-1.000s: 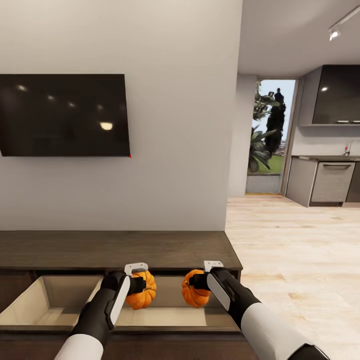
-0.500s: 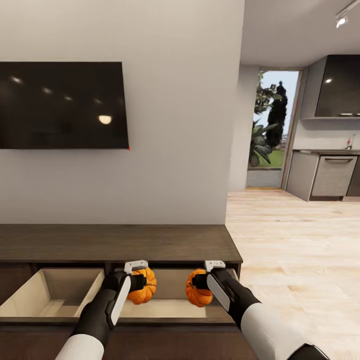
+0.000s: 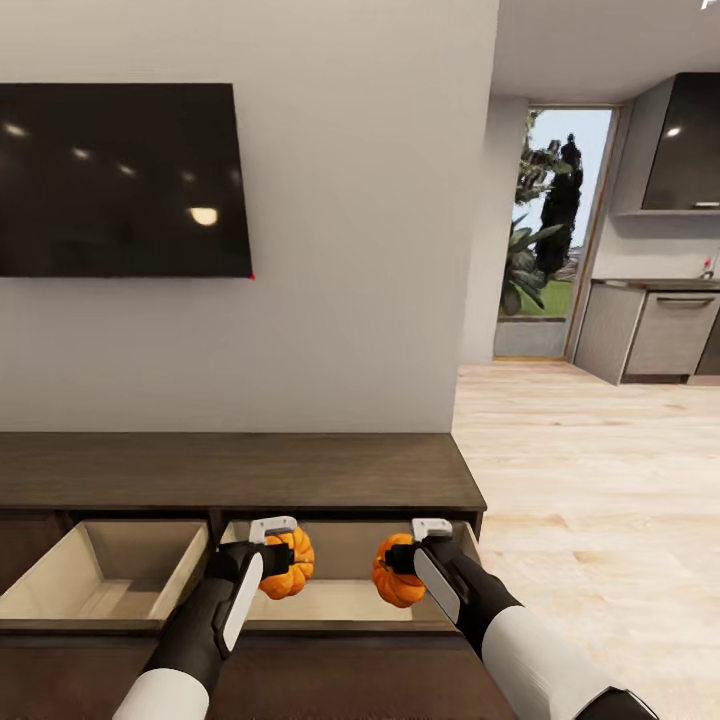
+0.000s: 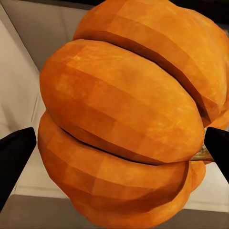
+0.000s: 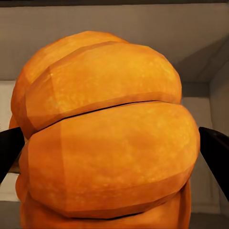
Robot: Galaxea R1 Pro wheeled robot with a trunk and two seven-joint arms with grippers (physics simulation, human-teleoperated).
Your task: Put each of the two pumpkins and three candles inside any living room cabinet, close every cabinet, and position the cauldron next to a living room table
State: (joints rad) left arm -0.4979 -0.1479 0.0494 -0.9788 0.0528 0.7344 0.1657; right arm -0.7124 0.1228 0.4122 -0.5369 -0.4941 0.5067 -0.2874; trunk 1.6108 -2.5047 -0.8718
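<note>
over the pulled-out drawer (image 3: pixel 330 600) of the dark-brown cabinet (image 3: pixel 240 470), at about six o'clock in the head view, both arms hang with a pumpkin apiece. the left gripper (image 3: pixel 285 560) has its fingers clamped on the left pumpkin (image 3: pixel 287 564), and the right gripper (image 3: pixel 392 565) is clamped the same way on the right pumpkin (image 3: pixel 397 583). in the left wrist view the orange ribs (image 4: pixel 124 119) sit between two dark fingertips (image 4: pixel 16 152), and the right wrist view has the same picture, a pumpkin (image 5: pixel 107 143) pinched between dark pads (image 5: pixel 214 152) with the drawer's pale inner wall beyond it.

both pumpkins look to be in the air above the pale drawer floor, not resting on it, near each other but apart. a second open drawer (image 3: pixel 100 580) stands at about eight o'clock, and what i can see of its inside looks bare. a black television (image 3: pixel 120 180) hangs on the wall at ten o'clock, and a kitchen opens at two o'clock.

as i judge it, the job is early: neither pumpkin is set down yet, so none of the five items counts as stored. once they are lowered and let go, the three candles remain to be fetched, both drawers need pushing shut, and the cauldron has to be placed beside the table.
</note>
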